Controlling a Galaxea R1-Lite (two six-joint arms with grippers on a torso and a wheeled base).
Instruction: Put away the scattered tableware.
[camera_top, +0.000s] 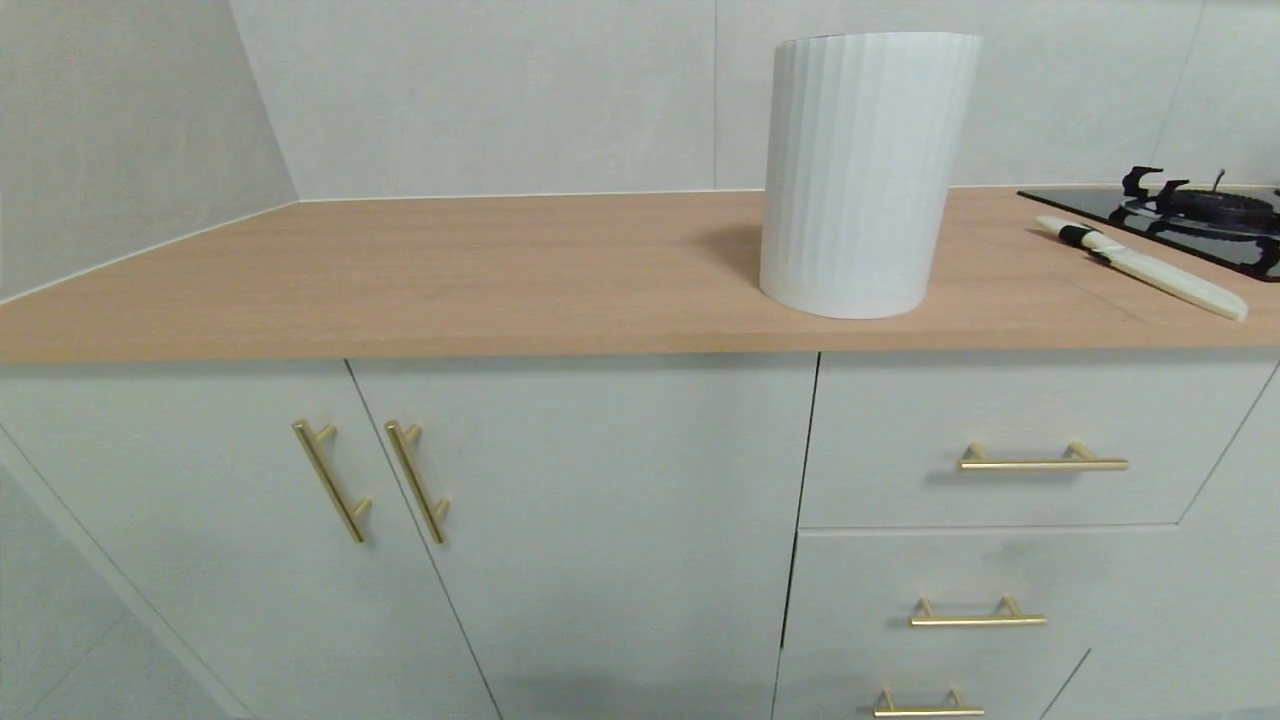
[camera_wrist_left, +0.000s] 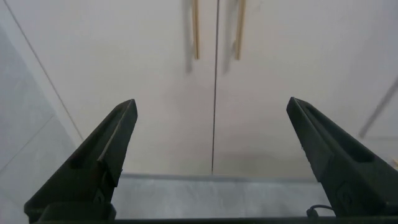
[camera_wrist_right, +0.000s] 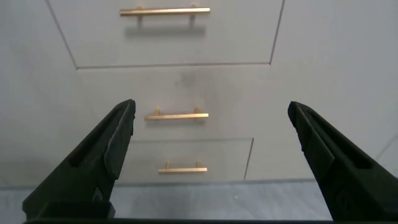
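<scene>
A tall white ribbed container stands upright on the wooden countertop, right of centre. A cream-bladed knife with a black band on its handle lies on the counter at the far right, beside the hob. My left gripper is open low in front of the double cabinet doors, nothing between its fingers. My right gripper is open low in front of the drawer stack, also holding nothing.
A black gas hob sits at the counter's far right. Below are two cabinet doors with gold handles and three drawers with gold handles. Tiled walls close the back and left corner.
</scene>
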